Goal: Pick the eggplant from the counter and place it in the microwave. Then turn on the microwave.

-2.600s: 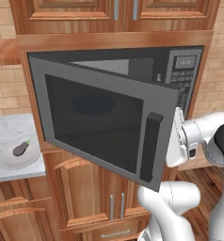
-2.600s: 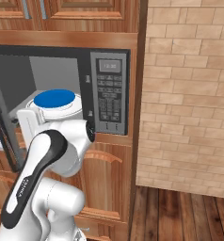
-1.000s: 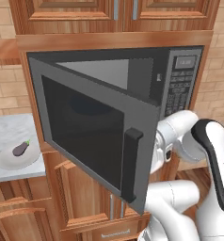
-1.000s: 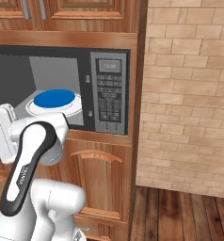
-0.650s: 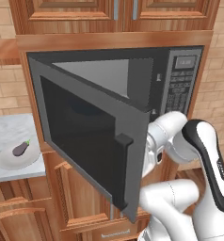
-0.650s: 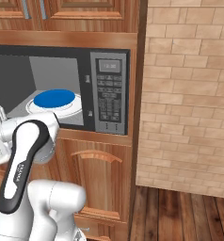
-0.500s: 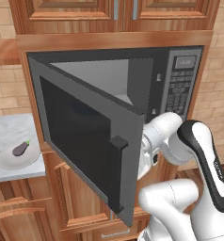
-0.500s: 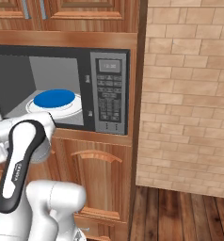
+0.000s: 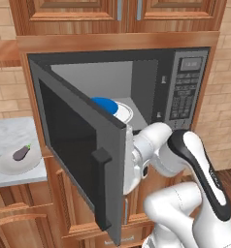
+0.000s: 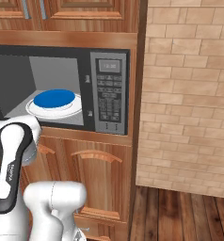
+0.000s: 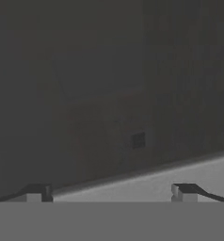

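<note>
Step in hand, as I judge it: opening the microwave [image 9: 137, 97]. Its dark glass door [image 9: 83, 145] stands swung out toward the camera, well past halfway, with the cavity exposed. A white plate with a blue centre [image 10: 55, 103] sits inside on the cavity floor.

End effector [image 11: 109, 190]: the hand view shows two dark tips set wide apart with nothing between them, facing the inner side of the door at close range. In the left base view the arm's wrist sits just behind the door's free edge.

Eggplant [image 9: 21, 153]: untouched, lying on a pale round plate [image 9: 10, 167] on the table [image 9: 6, 138], left of the microwave and below door level.

Next move, my estimate: withdraw the hand from behind the door, swing left and down around the door's edge without knocking it, then descend on the eggplant with the tips across its short axis. Risk: the open door stands between arm and table.
</note>
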Controlling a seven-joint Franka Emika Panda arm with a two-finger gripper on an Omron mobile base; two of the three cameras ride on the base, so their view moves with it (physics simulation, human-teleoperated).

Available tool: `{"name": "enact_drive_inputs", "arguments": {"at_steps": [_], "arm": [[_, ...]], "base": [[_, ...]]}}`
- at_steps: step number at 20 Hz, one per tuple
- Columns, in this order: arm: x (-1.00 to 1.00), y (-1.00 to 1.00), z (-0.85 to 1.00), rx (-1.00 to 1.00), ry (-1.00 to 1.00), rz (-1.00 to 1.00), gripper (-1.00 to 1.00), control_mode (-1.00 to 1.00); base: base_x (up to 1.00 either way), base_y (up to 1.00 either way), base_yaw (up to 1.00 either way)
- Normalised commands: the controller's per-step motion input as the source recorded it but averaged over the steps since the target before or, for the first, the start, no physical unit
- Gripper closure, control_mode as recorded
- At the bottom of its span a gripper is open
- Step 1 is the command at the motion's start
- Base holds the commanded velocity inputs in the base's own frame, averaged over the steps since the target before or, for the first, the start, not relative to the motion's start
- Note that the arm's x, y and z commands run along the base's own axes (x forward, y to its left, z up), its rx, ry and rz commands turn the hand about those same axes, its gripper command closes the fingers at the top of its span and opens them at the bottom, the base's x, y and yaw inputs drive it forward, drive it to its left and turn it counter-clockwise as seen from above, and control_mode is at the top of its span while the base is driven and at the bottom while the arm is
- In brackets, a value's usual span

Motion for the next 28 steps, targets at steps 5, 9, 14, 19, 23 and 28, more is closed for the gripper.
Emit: {"name": "enact_drive_inputs", "arguments": {"at_steps": [5, 9, 14, 19, 23, 28], "arm": [[-0.16, 0.35, -0.07, 0.07, 0.0, 0.04, -1.0, -1.0], [-0.14, 0.36, -0.06, 0.06, 0.0, 0.03, -1.0, -1.0], [-0.09, 0.36, -0.02, 0.06, 0.0, 0.02, -1.0, -1.0], [-0.01, 0.34, 0.0, 0.04, -0.02, 0.01, -1.0, -1.0], [0.0, 0.35, 0.0, 0.01, -0.03, 0.01, -1.0, -1.0], [0.01, 0.3, 0.0, 0.0, -0.04, 0.0, -1.0, -1.0]], "base": [[0.0, 0.0, 0.0], [0.0, 0.0, 0.0], [0.0, 0.0, 0.0], [0.0, 0.0, 0.0], [0.0, 0.0, 0.0], [0.0, 0.0, 0.0]]}}
